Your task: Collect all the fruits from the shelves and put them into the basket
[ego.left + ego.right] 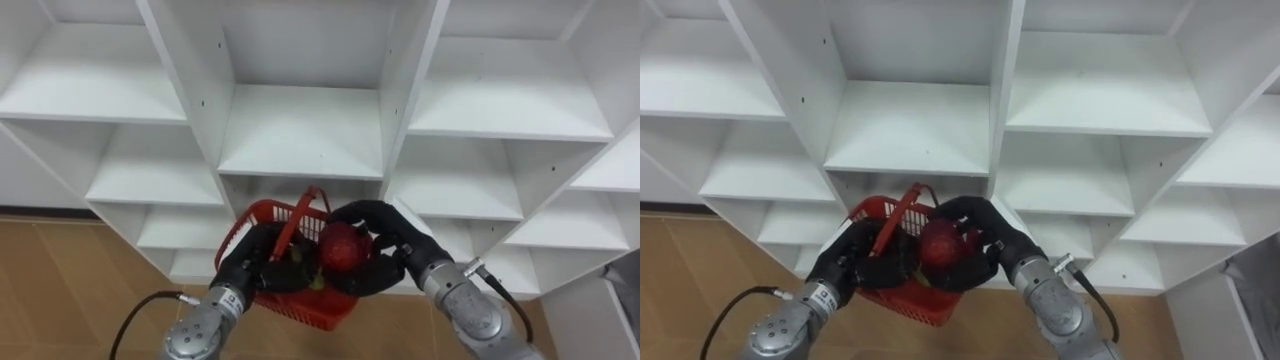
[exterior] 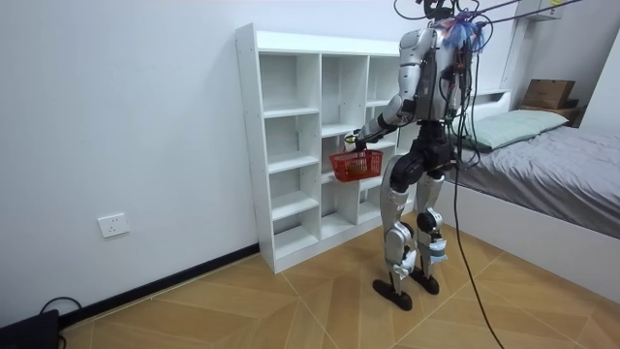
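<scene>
Your left hand [image 1: 250, 268] comes up from below the red plastic basket [image 1: 305, 305]. Its fingers are clamped on the basket's left side, holding it in the air. Whether they grip the rim or the foot of the upright red handle [image 1: 297, 218] cannot be told.

Your right hand [image 1: 385, 240] is at the basket's right side. Its fingers are curled over the top of a round red fruit [image 1: 343, 248], with the thumb under it. The fruit is at the basket's right rim, over the opening; contact with the rim cannot be confirmed. A yellowish-green item lies low in the basket, too hidden to identify.

Directly beyond the basket is the white open-shelved closet [image 1: 300, 130]. A shelf edge sits just above the handle, with an upright divider on either side.

In the room view you stand upright facing the closet, the basket at its middle shelves. Below the basket, herringbone wood floor [image 2: 242, 301] runs open toward the room view's left. A grey-covered bed [image 2: 552, 165] stands close behind you, toward the room view's right of the basket.
</scene>
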`<state>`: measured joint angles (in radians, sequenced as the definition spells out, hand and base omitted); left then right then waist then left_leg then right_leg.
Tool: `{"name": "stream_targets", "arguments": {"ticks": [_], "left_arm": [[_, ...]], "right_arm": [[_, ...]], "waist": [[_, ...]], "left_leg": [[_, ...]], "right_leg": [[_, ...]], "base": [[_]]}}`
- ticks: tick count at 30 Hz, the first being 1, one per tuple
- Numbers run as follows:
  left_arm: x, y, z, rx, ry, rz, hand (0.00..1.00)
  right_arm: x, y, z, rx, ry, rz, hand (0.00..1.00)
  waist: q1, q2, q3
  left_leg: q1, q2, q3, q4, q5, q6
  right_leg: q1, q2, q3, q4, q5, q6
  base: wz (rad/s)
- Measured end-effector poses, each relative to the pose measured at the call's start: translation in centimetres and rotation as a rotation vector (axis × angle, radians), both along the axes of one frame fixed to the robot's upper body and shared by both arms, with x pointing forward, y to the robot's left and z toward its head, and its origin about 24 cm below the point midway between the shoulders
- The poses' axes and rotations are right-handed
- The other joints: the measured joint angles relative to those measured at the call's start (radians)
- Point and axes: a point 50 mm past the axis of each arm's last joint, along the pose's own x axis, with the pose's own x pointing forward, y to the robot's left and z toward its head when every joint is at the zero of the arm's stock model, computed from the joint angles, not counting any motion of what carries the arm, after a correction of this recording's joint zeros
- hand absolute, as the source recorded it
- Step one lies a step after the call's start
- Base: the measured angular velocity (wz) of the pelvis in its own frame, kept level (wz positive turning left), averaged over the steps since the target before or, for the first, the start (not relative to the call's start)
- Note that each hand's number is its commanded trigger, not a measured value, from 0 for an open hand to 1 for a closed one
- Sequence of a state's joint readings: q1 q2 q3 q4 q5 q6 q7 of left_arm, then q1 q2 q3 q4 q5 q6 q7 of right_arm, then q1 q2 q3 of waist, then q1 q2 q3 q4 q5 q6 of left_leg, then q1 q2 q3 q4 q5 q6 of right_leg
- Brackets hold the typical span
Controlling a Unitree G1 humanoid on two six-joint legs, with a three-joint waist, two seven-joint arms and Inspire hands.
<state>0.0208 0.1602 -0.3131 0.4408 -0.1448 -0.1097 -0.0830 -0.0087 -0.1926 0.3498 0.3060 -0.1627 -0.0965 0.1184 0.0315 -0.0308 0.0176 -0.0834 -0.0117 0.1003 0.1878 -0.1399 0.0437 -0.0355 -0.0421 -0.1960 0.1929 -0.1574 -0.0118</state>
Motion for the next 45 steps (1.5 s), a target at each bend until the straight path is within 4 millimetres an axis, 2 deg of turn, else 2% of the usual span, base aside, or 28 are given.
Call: {"name": "stream_targets", "arguments": {"ticks": [14,24,45], "left_arm": [[0.5,-0.6,1.0,-0.030,-0.045,-0.030,1.00],[0.2,-1.4,0.9,-0.041,-0.030,-0.101,1.00],[0.2,-1.7,0.9,-0.036,-0.034,-0.111,1.00]], "right_arm": [[-1.2,-0.3,-1.1,-0.008,0.051,-0.003,0.00],[-1.3,-0.1,-1.1,-0.002,0.061,0.015,0.00],[-1.3,0.0,-1.1,-0.009,0.061,0.028,0.00]], "waist": [[0.002,0.000,-0.0006],[0.002,0.002,-0.0020],[0.003,0.003,-0.0021]], "left_leg": [[0.001,0.000,-0.001,0.005,0.000,0.000],[0.000,0.000,0.000,0.009,0.000,0.000],[-0.001,0.000,0.000,0.009,0.000,0.000]], "right_leg": [[-0.001,-0.001,0.001,0.010,0.000,0.000],[-0.002,-0.001,0.001,0.011,0.000,0.000],[-0.002,-0.001,0.001,0.009,0.000,0.000]], "base": [[0.00],[0.00],[0.00]]}}
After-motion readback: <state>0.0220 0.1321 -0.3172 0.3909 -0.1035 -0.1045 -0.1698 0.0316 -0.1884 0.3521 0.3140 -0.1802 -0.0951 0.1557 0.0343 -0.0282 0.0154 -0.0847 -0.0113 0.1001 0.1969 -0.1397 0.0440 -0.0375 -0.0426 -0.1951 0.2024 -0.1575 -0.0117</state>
